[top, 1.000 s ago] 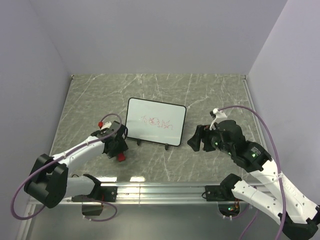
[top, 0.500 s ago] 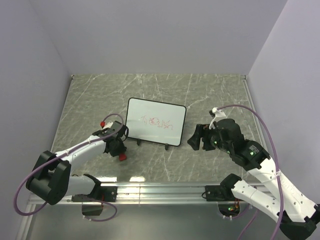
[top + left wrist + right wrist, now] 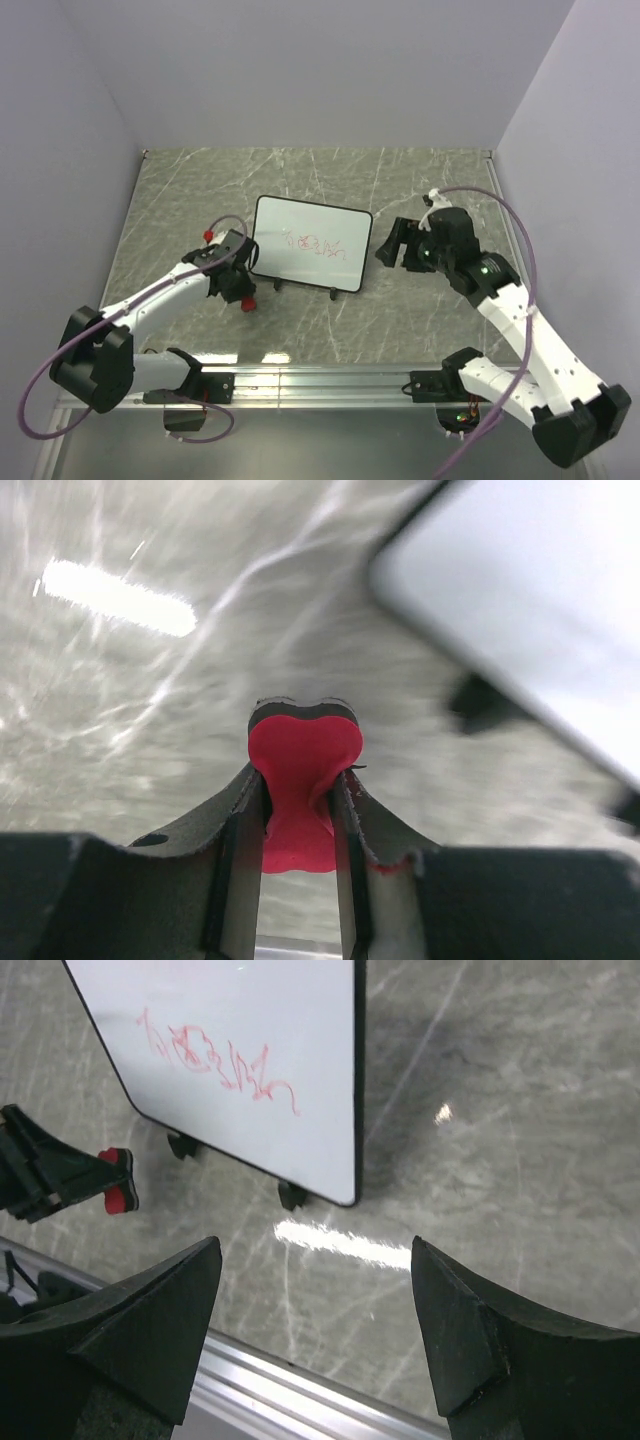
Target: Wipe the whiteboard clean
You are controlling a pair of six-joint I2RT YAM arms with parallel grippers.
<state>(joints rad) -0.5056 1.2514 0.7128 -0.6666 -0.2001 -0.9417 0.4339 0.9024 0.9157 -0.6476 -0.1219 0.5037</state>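
The left end effector (image 3: 238, 291) is clamping the red eraser (image 3: 303, 757) beside the whiteboard (image 3: 300, 215).
The whiteboard is standing on the tabletop (image 3: 420, 190), red scribbles (image 3: 312, 244) facing up for wiping; the right end effector (image 3: 390, 250) is hovering, jaws wide apart, by its right edge, probably to steady it.

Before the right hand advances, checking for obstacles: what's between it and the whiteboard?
Only bare tabletop before the whiteboard; the right wrist view shows it.

Left tool (image 3: 300, 780) pinches the red eraser (image 3: 303, 742); right tool (image 3: 315, 1250) hangs spread wide.
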